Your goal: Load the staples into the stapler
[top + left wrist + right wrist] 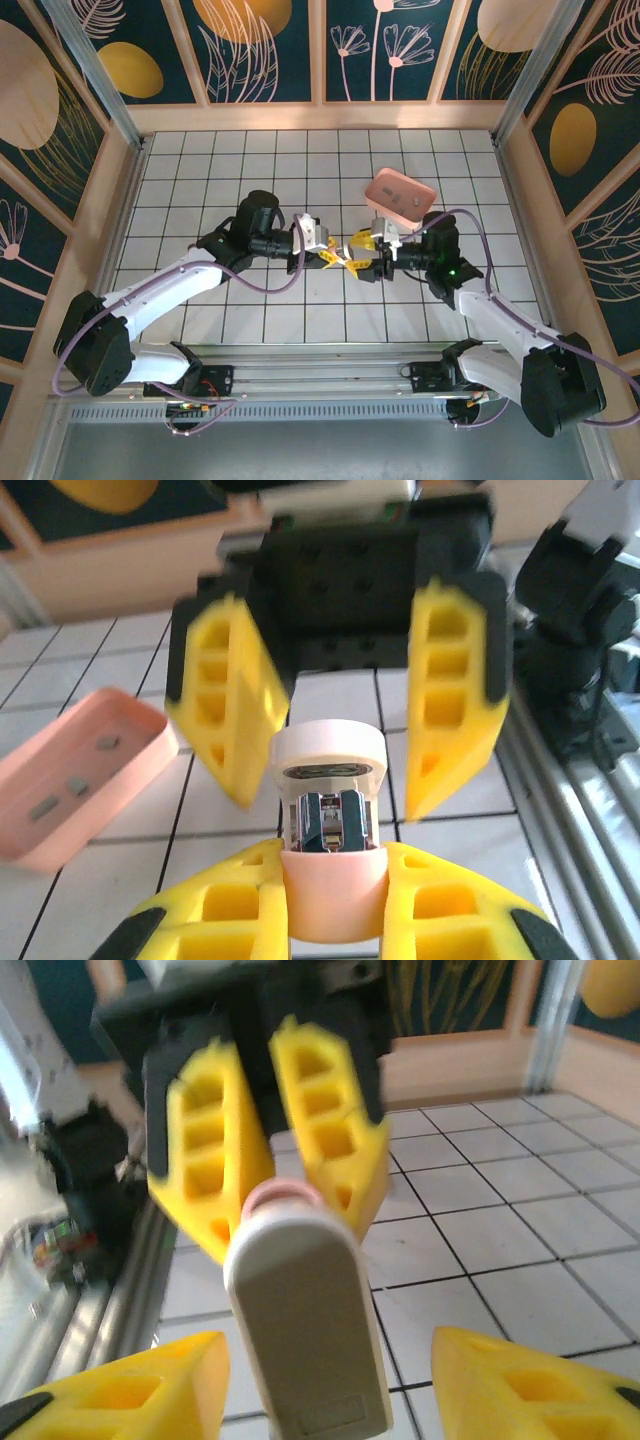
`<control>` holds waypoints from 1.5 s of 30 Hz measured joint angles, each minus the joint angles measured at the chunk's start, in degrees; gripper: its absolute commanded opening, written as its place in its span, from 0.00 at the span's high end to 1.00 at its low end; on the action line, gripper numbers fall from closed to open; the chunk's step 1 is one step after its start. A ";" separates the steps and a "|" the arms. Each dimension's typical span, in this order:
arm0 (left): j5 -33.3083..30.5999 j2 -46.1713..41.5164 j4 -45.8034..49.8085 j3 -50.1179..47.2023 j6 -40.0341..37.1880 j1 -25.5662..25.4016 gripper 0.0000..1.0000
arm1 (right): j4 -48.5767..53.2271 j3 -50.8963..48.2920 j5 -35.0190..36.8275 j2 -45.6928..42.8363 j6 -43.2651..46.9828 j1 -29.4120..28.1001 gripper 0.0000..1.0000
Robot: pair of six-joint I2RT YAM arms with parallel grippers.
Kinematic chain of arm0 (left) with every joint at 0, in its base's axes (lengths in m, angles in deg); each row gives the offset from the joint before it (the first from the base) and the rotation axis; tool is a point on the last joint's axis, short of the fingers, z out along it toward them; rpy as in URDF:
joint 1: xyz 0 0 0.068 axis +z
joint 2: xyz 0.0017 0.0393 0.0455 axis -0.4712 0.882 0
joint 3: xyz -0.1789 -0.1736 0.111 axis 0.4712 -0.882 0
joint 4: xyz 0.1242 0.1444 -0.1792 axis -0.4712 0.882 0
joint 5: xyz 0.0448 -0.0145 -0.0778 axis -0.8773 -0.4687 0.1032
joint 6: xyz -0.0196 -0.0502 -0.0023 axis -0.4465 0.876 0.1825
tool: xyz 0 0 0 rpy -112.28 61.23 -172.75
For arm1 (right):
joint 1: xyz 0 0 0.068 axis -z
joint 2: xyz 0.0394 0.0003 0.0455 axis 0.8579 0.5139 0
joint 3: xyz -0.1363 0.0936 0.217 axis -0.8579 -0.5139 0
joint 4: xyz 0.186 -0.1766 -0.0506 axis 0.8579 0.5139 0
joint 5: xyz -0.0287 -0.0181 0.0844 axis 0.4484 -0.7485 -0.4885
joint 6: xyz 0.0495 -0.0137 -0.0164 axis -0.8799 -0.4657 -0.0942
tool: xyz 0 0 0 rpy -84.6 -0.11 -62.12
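Note:
The stapler [328, 765] is held off the table with its lid up, so the grey metal rail shows between the white top and the pink base. My left gripper [332, 868] is shut on its pink end. In the right wrist view the stapler's [305, 1320] pale grey face lies between my right gripper's [330, 1345] fingers, which stand open with a gap on each side. Both grippers, left [335, 257] and right [363, 255], meet nose to nose at the table's middle. Staples [45, 807] lie as small grey strips in the pink tray [100, 780].
The pink tray [425, 192] sits on the white tiled table just behind the right gripper. A metal rail [120, 1290] with the arm bases runs along the near edge. Wooden walls close the table on three sides.

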 measured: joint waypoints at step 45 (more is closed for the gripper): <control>-17.09 3.34 9.73 0.02 -7.04 0.22 1.00 | 1.57 2.95 23.10 15.23 -41.29 -3.98 0.44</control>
